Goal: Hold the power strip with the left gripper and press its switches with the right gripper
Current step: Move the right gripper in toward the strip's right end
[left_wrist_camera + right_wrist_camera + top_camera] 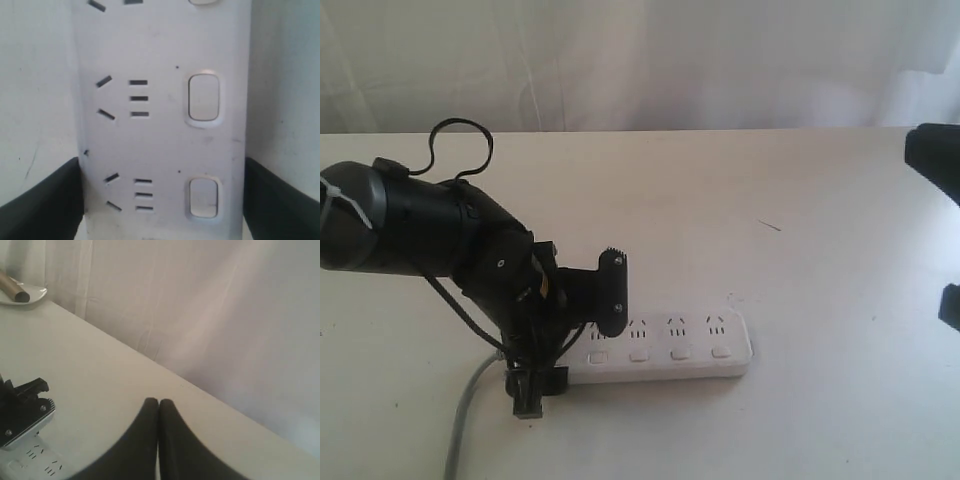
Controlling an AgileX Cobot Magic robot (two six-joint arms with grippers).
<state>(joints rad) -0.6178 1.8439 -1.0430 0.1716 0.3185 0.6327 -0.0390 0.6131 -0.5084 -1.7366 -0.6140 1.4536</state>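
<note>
The white power strip [670, 345] lies flat on the table, its grey cord [460, 430] running off toward the front left. Several switches [680, 354] show in a row along its near side. My left gripper [572, 342] straddles the strip's left end, its jaw plates against both long edges. In the left wrist view the strip [160, 130] fills the gap between the black jaws, with two switches [203, 98] visible. My right gripper [159, 407] is shut on nothing, high and far right of the strip [30, 457]. Only black parts of it [935, 160] show at the exterior view's right edge.
The white table [800, 230] stretches back to a pale curtain [640, 60]. In the right wrist view a white plate [30, 294] holding a brown roll sits at a far table corner. The left arm's looped cable [460, 135] rises above its wrist.
</note>
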